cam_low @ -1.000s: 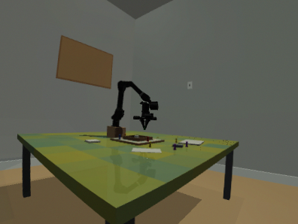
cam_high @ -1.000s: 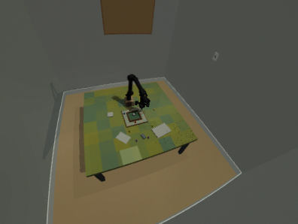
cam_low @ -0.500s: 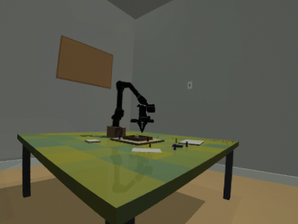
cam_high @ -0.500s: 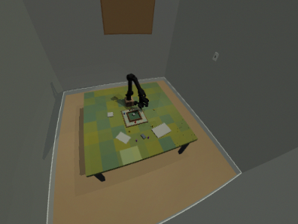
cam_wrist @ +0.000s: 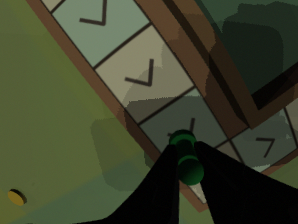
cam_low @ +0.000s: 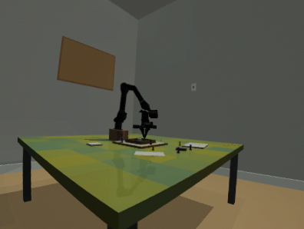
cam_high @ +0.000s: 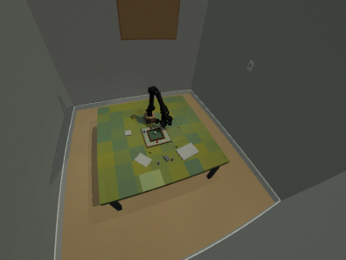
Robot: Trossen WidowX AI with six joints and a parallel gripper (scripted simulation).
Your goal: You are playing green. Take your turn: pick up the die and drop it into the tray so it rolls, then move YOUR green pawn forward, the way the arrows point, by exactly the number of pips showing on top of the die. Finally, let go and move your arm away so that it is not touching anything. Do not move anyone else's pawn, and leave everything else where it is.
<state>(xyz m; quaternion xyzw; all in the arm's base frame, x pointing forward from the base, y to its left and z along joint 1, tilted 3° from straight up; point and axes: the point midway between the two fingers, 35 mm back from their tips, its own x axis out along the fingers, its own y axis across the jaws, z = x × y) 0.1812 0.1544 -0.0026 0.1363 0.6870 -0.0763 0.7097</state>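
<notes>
Green pawn (cam_wrist: 186, 157) between the fingers, over the board's edge squares (cam_wrist: 175, 117).

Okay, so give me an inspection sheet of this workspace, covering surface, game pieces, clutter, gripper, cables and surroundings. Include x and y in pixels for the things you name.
Surface: table (cam_high: 114, 174) (cam_low: 96, 169) patterned in green and yellow patches.
Job's things: green pawn (cam_wrist: 190, 171) between the fingers, over the arrowed board (cam_high: 169, 140) (cam_wrist: 145, 75); tray (cam_high: 149, 138) (cam_wrist: 235, 95) within the board.
Clutter: notebook (cam_high: 187, 151) (cam_low: 196, 145), white sheets and small pieces around the board.
Gripper: the gripper (cam_high: 164, 125) (cam_low: 144, 137) (cam_wrist: 184, 149) is shut on the pawn.
Cables: nothing seen.
Surroundings: corkboard-like panel (cam_high: 148, 19) (cam_low: 87, 63) and outlet-like plate (cam_high: 250, 65) (cam_low: 193, 87) on walls.
</notes>
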